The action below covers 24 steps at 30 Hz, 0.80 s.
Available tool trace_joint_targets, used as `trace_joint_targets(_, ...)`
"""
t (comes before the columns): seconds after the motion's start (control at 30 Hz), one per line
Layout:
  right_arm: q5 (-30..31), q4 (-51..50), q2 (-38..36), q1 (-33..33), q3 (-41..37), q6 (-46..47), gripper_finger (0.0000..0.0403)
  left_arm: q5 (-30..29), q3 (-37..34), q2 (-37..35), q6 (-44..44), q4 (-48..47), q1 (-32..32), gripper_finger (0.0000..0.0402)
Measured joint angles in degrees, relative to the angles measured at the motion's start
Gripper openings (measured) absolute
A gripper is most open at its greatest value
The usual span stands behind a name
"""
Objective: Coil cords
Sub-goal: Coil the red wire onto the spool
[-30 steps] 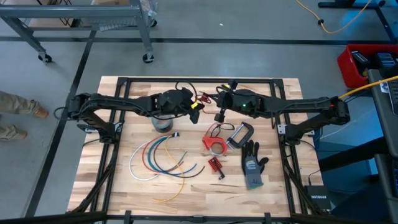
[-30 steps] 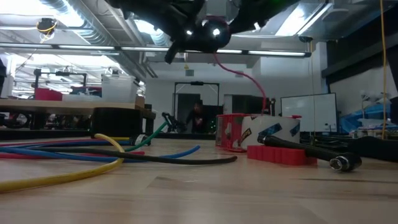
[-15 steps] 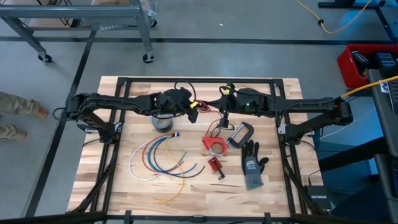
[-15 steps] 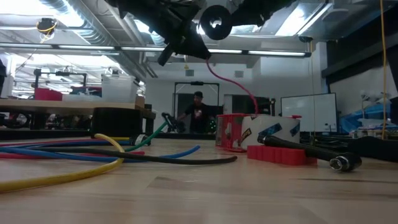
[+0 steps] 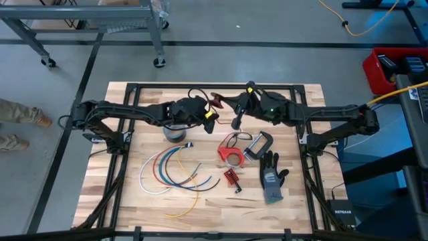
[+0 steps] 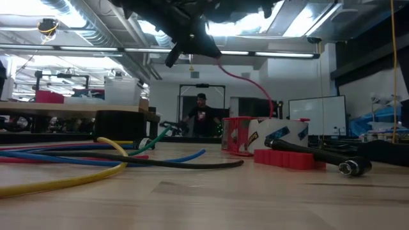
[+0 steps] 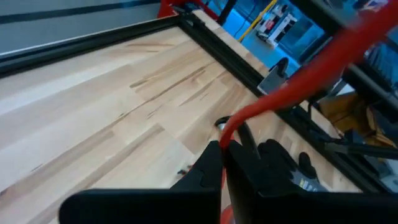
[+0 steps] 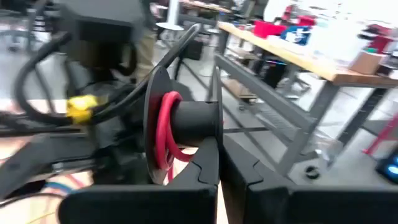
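Two robot arms meet over the far middle of a wooden table (image 5: 134,207), winding a red cord.

The left gripper (image 7: 222,163) is clamped shut on the red cord (image 7: 298,84); the right gripper (image 8: 219,163) is closed on a black spool (image 8: 186,121) wrapped with it. Nearer lie six loose cords (image 5: 175,171), a grey glove (image 5: 271,177), a red tape roll (image 5: 229,155) and a clamp (image 5: 257,144). "NETGEAR" is readable on a black box at the table's right edge.

pale wood-grain table (image 5: 294,201); smooth, glossy red cord (image 7: 311,78).
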Motion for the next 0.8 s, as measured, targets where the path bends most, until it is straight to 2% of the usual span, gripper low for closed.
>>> trace_joint_targets(0.27,7.0,0.5,0.4,0.0,0.0,-0.1,0.0003,0.0,0.0,0.4,-0.4,4.2,-1.4,0.0)
trace_joint_targets(0.53,17.1,0.6,0.5,0.1,0.0,-0.2,0.0003,-0.2,0.0,0.4,-3.5,5.3,-2.1,0.0)
trace_joint_targets(0.8,18.8,-1.2,1.2,0.1,0.0,-0.2,0.0003,1.4,0.0,0.4,-6.1,6.1,-2.1,0.0)
